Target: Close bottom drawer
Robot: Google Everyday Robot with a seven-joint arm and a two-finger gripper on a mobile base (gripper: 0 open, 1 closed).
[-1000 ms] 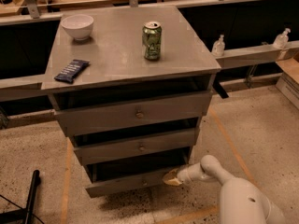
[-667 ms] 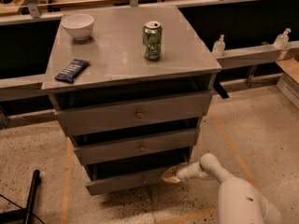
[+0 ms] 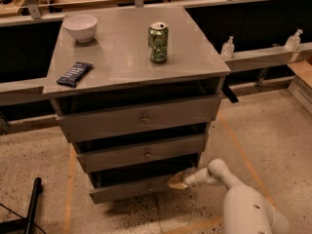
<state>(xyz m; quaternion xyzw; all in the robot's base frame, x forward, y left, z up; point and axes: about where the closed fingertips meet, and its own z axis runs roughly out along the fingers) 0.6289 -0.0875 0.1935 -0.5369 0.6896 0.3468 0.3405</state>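
Where the gripper (image 3: 178, 181) sits at the right end of the bottom drawer (image 3: 126, 190), it is shut. The drawer protrudes, lowest in the grey cabinet (image 3: 122, 57). On the cabinet top rest a dark packet (image 3: 74, 73), a green can (image 3: 158, 43) and a white bowl (image 3: 80, 27).

I see a matt grey cabinet (image 3: 126, 57), a glossy white bowl (image 3: 80, 27) on the cabinet, and my dull tan gripper (image 3: 178, 181) at the cabinet's smooth bottom drawer (image 3: 122, 191) front.
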